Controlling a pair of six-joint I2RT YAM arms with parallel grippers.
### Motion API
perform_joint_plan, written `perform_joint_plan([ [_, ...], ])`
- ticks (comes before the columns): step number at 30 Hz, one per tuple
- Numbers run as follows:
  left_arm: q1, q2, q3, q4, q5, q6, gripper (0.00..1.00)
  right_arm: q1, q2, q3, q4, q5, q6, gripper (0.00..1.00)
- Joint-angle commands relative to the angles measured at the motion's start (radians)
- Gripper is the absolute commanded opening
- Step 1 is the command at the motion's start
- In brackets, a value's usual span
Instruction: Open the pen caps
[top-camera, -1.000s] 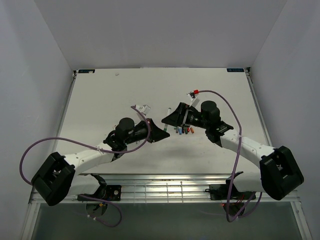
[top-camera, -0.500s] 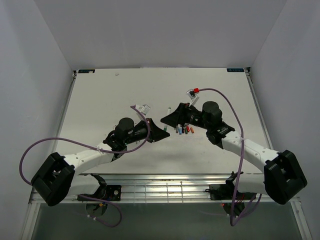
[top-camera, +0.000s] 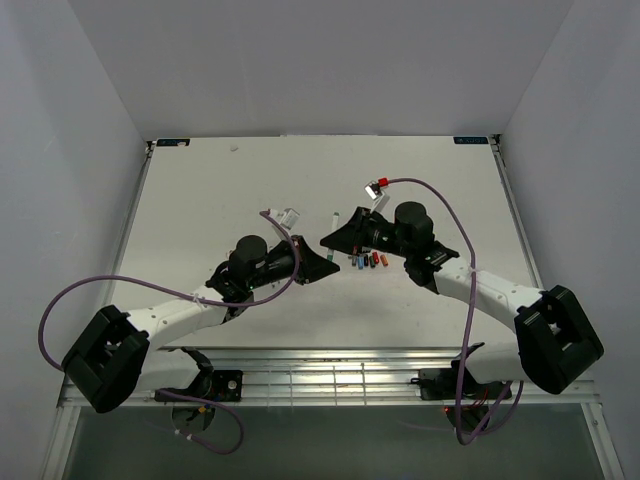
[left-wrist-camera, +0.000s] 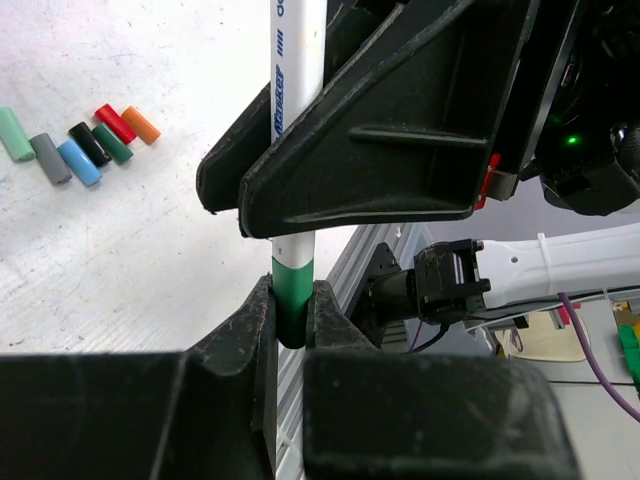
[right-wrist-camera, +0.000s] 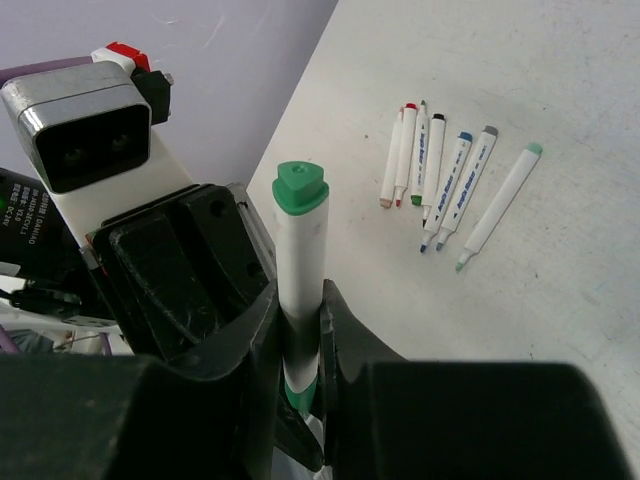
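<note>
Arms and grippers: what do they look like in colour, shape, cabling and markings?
The left arm and right arm have white links, black joints and bulky black base housings. A purple cable loops along each; the right one's runs to a red tag near the wrist. The left gripper and right gripper are matte black with broad, wedge-shaped fingers.

A green cap (left-wrist-camera: 293, 300) stands upright on its white pen (left-wrist-camera: 298, 80), pinched in my left tool (left-wrist-camera: 293, 318). Seven loose caps (left-wrist-camera: 78, 162) lie side by side on the surface (left-wrist-camera: 120, 250).
</note>
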Motion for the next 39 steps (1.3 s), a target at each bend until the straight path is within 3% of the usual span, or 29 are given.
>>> perform_joint_plan([
  [1, -0.007, -0.034, -0.017, 0.023, 0.014, -0.005, 0.00, 0.005, 0.004, 0.030, 0.104, 0.018, 0.015, 0.08],
  [11, -0.007, -0.070, -0.070, 0.023, 0.058, -0.006, 0.00, -0.006, 0.099, 0.124, 0.115, -0.006, 0.075, 0.08],
  [19, -0.007, -0.152, -0.209, 0.040, 0.108, -0.042, 0.00, -0.058, 0.197, 0.321, -0.015, 0.035, 0.011, 0.08],
  [26, -0.010, -0.318, -0.347, 0.043, 0.077, -0.091, 0.00, -0.138, 0.318, 0.543, -0.115, 0.018, -0.012, 0.08],
  [29, -0.008, -0.341, -0.349, 0.023, 0.045, -0.097, 0.00, -0.149, 0.337, 0.555, -0.147, 0.001, -0.018, 0.08],
  [34, -0.010, -0.217, -0.210, -0.123, -0.032, -0.062, 0.00, -0.166, 0.236, 0.460, -0.271, 0.064, -0.121, 0.08],
  [39, -0.010, 0.066, 0.017, -0.221, -0.102, 0.006, 0.00, -0.198, 0.059, 0.353, -0.388, 0.142, -0.224, 0.08],
])
